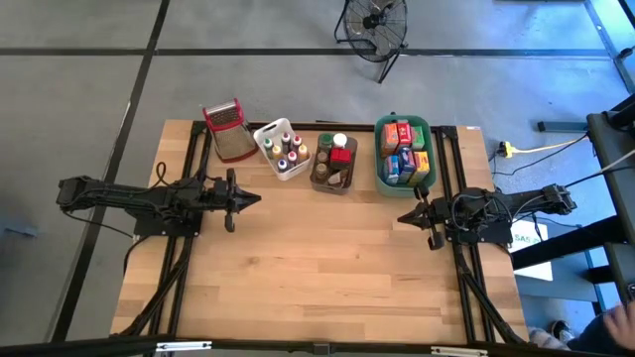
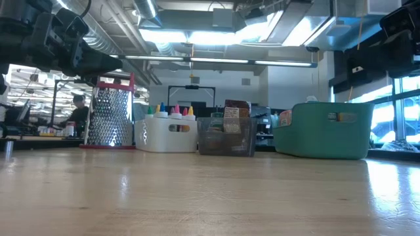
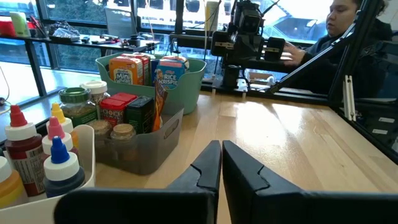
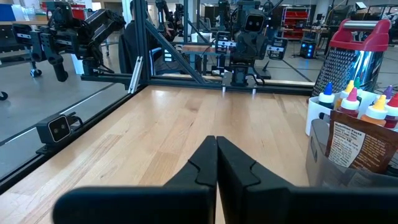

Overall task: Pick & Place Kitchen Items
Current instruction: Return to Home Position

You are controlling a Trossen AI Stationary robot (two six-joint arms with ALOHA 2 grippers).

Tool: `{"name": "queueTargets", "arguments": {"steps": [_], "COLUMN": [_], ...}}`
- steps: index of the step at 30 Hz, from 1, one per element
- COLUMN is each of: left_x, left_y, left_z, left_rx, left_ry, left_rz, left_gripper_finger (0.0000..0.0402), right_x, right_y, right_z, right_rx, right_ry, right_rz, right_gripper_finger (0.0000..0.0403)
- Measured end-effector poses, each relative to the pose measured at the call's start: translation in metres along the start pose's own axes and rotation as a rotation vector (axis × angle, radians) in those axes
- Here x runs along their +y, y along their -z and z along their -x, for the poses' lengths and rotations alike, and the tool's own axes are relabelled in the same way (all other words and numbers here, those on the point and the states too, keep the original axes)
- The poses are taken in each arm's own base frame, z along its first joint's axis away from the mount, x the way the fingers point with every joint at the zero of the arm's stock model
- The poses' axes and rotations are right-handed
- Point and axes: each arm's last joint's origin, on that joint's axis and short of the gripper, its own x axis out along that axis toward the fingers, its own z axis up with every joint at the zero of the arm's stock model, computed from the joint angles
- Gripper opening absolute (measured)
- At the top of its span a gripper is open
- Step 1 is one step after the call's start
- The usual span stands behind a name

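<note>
the sorting is judged finished, and only the retreat to rest is in hand. the left tool (image 1: 254, 198) is held well above the left side of the worktop (image 1: 317, 268), the right tool (image 1: 402, 216) over the right side, both well apart from the bins. in each wrist view the two fingers are seen pressed together, with nothing pinched between them.

to do the step well, the fingers are best left shut and each arm drawn back along its own side. the arms should be folded down slowly and kept away from the row of bins at the far edge, so that nothing is nudged.

the kitchen items are found inside the bins; only the grater is seen loose on the boards. three bins are counted:
- the white bin (image 2: 164, 137), with small bottles (image 1: 283, 149); about seven coloured caps can be made out, though the exact number cannot be told.
- the grey bin (image 2: 226, 141), with jars and packs (image 1: 333, 159); at least six are counted.
- the green bin (image 2: 321, 134), with boxes (image 1: 405, 154); roughly six are counted from above.

one grater (image 2: 109, 117) stands beside the white bin.
</note>
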Motion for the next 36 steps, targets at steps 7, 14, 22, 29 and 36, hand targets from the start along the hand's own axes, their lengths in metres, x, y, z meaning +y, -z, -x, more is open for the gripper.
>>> {"name": "queueTargets", "arguments": {"steps": [7,14,22,29,36], "left_x": [0.0000,0.0000,0.0000,0.0000,0.0000], "left_y": [0.0000,0.0000,0.0000,0.0000,0.0000], "left_z": [0.0000,0.0000,0.0000,0.0000,0.0000], "left_rx": [0.000,0.000,0.000,0.000,0.000], "left_ry": [0.000,0.000,0.000,0.000,0.000], "left_rz": [0.000,0.000,0.000,0.000,0.000], "left_gripper_finger": [0.0013,0.0008,0.0009,0.0013,0.0008], "right_x": [0.0000,0.0000,0.0000,0.0000,0.0000], "right_y": [0.0000,0.0000,0.0000,0.0000,0.0000], "right_z": [0.0000,0.0000,0.0000,0.0000,0.0000], "right_rx": [0.000,0.000,0.000,0.000,0.000], "right_ry": [0.000,0.000,0.000,0.000,0.000], "right_rz": [0.000,0.000,0.000,0.000,0.000], "right_gripper_finger": [0.0003,0.0003,0.0003,0.0003,0.0003]}}
